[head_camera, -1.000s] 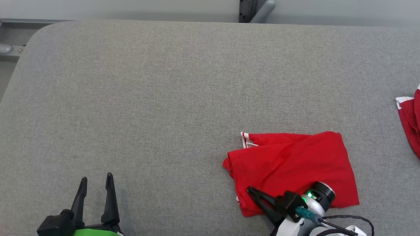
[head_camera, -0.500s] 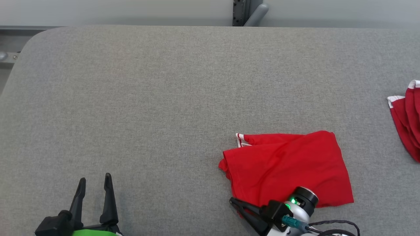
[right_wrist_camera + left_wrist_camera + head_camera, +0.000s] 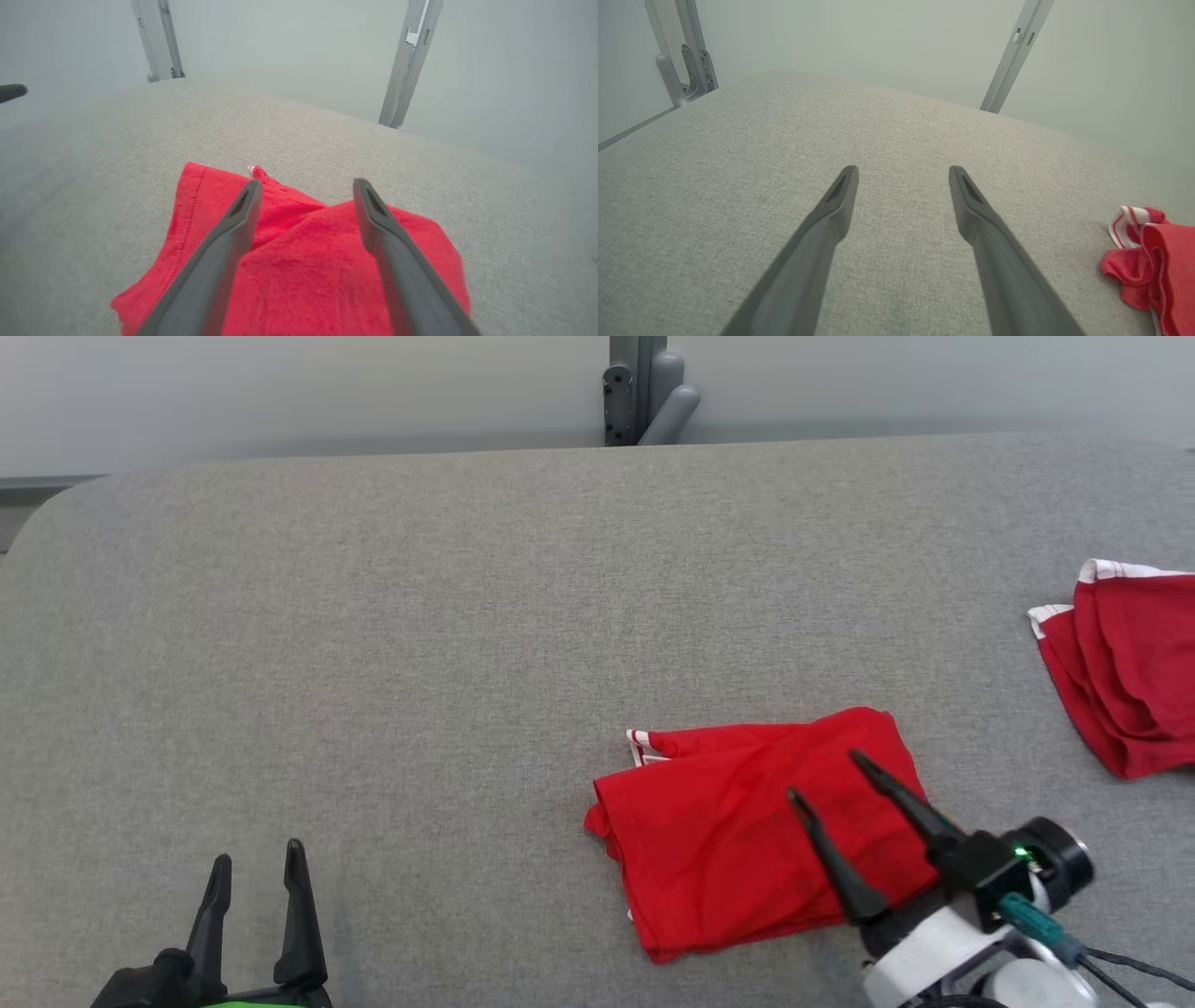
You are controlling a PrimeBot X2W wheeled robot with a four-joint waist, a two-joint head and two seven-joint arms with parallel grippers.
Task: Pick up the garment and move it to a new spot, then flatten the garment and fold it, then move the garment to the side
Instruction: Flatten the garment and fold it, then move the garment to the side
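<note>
Hovering over the folded garment, the right hand is holding its fingers apart; the left hand is hanging spread above the counter.

You have nothing to read here: no lettering, number, brand mark or sign is legible on the folded red garment, the second red garment or the grey counter.

Black long-fingered left tool and right tool; white wrist, green light, teal plug, black cable.
</note>
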